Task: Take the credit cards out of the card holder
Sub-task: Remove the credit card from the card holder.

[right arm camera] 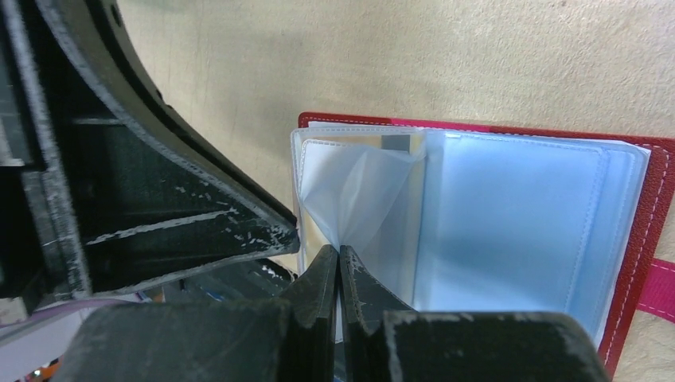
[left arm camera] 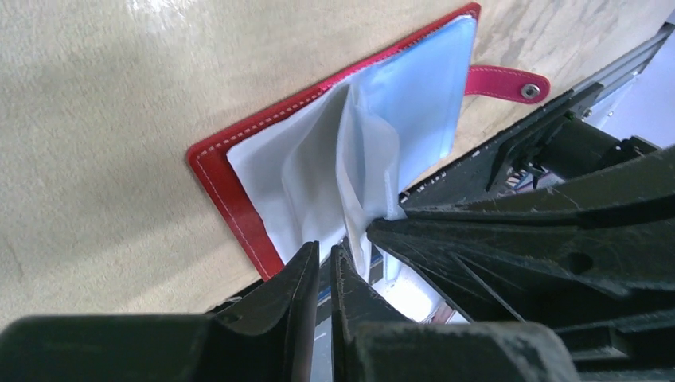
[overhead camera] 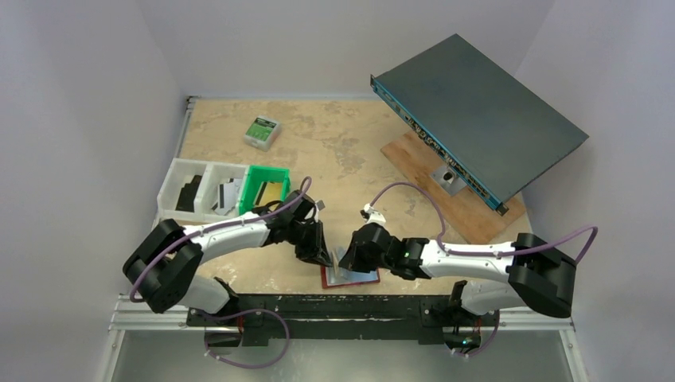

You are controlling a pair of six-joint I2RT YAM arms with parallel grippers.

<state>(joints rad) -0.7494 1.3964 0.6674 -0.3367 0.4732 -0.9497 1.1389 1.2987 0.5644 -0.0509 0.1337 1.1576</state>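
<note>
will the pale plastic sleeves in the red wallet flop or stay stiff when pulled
Probably floppy: the pale translucent plastic sleeve buckles where the right gripper pinches it. Its sheen suggests slipperiness. The red leather-like card holder looks light, may lift along.

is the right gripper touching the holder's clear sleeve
Touching. The right wrist view shows the right gripper pinching a sleeve of the holder between shut fingertips.

**Red card holder (left arm camera: 239, 207), open and flat, inner side up, at the near middle of the tabletop (overhead camera: 358, 143).**
White stitching edges its red border, and the snap tab lies flat off one side. The pale grey-blue clear pockets face up, with one sleeve by the spine lifted and creased. A grey strip atop one pocket is possibly one of the credit cards (right arm camera: 398, 143).
</note>
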